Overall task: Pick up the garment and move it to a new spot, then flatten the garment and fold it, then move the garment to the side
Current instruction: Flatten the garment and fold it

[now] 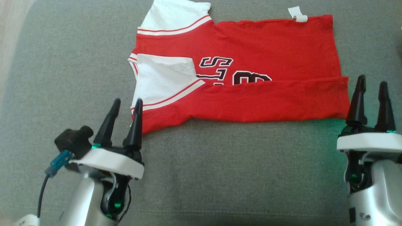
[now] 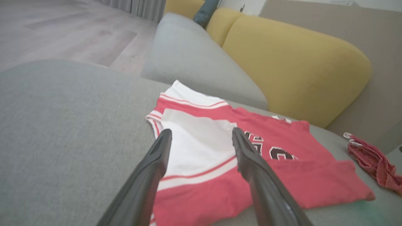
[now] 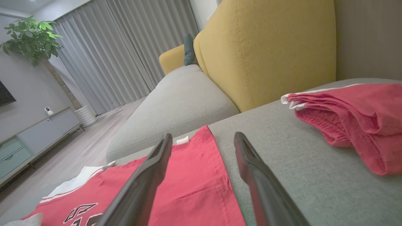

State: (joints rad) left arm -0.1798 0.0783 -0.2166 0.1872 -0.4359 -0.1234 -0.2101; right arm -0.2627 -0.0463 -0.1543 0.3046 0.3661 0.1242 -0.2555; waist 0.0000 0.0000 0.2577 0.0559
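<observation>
Red jersey with white sleeves (image 1: 267, 40) lies flat on the grey fabric sofa seat (image 1: 220, 175), its near long edge folded over its lettering. Left hand (image 1: 128, 100) and right hand (image 1: 372, 79), both spread and empty, stand by its near corners. The next fold likely needs both near corners pinched evenly.

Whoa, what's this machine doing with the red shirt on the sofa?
A two-armed robot is folding a red and white jersey on the grey sofa cushion. The jersey lies flat with its near long edge folded up over the lettering. Nothing is gripped: the left hand and right hand are open, one at each near corner. Another red garment lies off to the right.
</observation>
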